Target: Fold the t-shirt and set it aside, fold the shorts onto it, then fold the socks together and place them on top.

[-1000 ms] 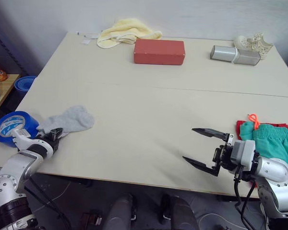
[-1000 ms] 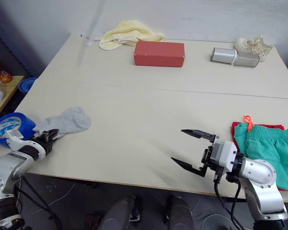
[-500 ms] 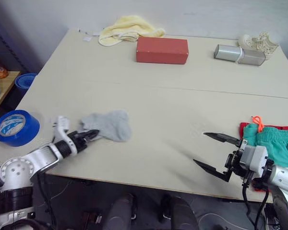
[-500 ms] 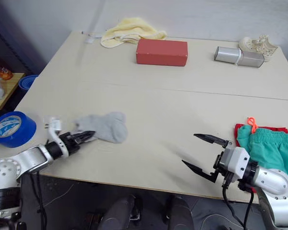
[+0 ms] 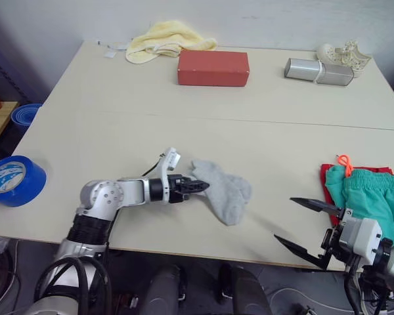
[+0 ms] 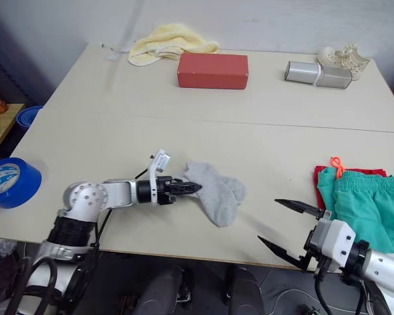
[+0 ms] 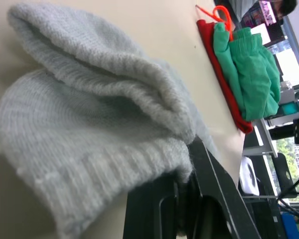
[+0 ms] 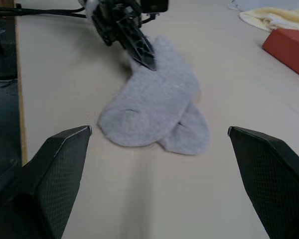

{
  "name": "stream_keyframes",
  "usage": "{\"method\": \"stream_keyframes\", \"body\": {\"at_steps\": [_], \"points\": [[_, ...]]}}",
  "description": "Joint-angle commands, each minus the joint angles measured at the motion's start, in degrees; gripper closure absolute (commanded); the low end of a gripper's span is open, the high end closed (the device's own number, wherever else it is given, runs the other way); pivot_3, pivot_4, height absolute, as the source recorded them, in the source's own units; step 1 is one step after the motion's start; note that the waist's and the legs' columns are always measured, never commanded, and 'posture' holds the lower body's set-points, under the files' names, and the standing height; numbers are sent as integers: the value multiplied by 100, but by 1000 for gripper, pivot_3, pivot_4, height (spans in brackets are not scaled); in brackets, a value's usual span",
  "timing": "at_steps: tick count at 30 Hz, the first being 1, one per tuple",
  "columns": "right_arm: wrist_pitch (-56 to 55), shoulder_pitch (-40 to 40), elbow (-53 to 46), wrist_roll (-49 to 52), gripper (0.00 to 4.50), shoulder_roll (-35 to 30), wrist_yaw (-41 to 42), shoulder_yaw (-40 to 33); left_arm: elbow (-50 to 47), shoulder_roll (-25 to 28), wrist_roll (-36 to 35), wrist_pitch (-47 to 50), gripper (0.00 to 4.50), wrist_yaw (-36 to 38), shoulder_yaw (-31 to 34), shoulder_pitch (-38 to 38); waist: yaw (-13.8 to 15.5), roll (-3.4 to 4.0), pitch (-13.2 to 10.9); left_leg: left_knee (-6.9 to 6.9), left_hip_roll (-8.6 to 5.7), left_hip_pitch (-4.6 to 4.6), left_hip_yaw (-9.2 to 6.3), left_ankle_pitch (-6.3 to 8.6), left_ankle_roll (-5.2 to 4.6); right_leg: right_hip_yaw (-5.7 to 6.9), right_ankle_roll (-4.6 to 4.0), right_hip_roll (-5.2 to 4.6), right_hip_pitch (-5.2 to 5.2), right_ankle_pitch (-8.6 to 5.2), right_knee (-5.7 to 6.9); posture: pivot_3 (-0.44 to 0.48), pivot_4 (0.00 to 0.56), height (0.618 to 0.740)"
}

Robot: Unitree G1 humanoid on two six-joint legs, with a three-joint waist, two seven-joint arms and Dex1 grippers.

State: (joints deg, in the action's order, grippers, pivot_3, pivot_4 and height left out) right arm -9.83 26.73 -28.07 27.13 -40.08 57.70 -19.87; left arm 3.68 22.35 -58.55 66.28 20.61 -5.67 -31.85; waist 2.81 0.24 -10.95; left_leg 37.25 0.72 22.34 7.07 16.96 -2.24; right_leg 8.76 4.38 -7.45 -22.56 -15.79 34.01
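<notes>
1. Dragged across by the left gripper (image 5: 198,186), the socks (image 5: 224,195) have been brought from the table's left edge, beside the blue tape (image 5: 12,180), to its front middle; their cuff end is pinched between the closed fingers.
2. Near the front right edge, the right gripper (image 5: 312,226) is held spread wide and empty, facing the socks.
3. Behind it, the shorts (image 5: 373,193) are stacked on the t-shirt (image 5: 329,186).
4. Soft, light and limp, the socks are judged best gripped at the ribbed cuff.
5. No readable writing can be made out, even on the tape.
</notes>
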Motion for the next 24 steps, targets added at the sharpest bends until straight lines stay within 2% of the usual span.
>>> {"method": "stream_keyframes", "body": {"at_steps": [1, 4, 7, 12, 15, 16, 18, 21, 24], "points": [[-24, 134, -217, 64, 0, 49, -107, -319, -96, -69, 230, 152, 4454, 91, -8, 88, -11, -2, -1, 1, 0, 0, 1, 0, 0, -1, 0, 0, 0, 0, 2, 0, 150, 740], [-17, 209, -244, 80, 0, 53, -109, -340, -326, -23, 361, 314, 4454, 232, -87, 217, -3, -2, -1, 3, 0, -2, 0, 0, -1, -2, 0, -1, 0, 0, 6, 0, 150, 740], [-18, 229, -265, 69, 0, 69, -142, -306, -506, -139, 395, 400, 3743, 182, 15, 339, 7, -1, -1, 4, 1, -2, -4, 0, -1, -2, 0, -4, 0, 0, 7, 0, 150, 740], [68, 254, -319, 285, 0, 131, -128, -250, -775, -185, 340, 609, 2149, 202, 259, 488, 16, -3, -2, 6, 0, 0, -6, 0, -2, -1, -1, -5, 1, 0, 6, 0, 150, 740], [204, 320, -364, 439, 0, 118, -96, -292, -985, 102, 311, 635, 1225, 338, 587, 656, 4, -3, -2, 6, 1, -1, -7, 0, -2, -1, -1, -5, 1, 0, 7, 0, 150, 740], [247, 334, -382, 490, 0, 116, -93, -298, -1044, 226, 342, 629, 1225, 405, 647, 704, -14, -3, -2, 6, 1, -2, -7, 0, -3, -2, -1, -5, 1, 0, 7, 0, 150, 740], [335, 393, -431, 543, 0, 97, -93, -310, -1190, 916, 544, 547, 1225, 902, 559, 863, -64, -5, -3, 3, 6, -4, -6, -1, 0, -2, -5, -2, -1, -2, 10, 0, 150, 740], [424, 431, -477, 538, 0, 104, -135, -308, -1192, 1398, 685, 400, 1225, 1332, 473, 966, -115, -3, -2, -4, 9, -11, -8, -6, 14, 0, -20, -1, -3, -11, 20, 0, 150, 740], [1419, 719, -682, 768, 0, 226, -861, -251, -923, 2303, 1829, -1271, 1225, 2543, 15, 1178, -124, -5, 0, -7, 10, -12, -10, -7, 17, -3, -27, -5, -8, -11, 22, 0, 150, 740]]}}
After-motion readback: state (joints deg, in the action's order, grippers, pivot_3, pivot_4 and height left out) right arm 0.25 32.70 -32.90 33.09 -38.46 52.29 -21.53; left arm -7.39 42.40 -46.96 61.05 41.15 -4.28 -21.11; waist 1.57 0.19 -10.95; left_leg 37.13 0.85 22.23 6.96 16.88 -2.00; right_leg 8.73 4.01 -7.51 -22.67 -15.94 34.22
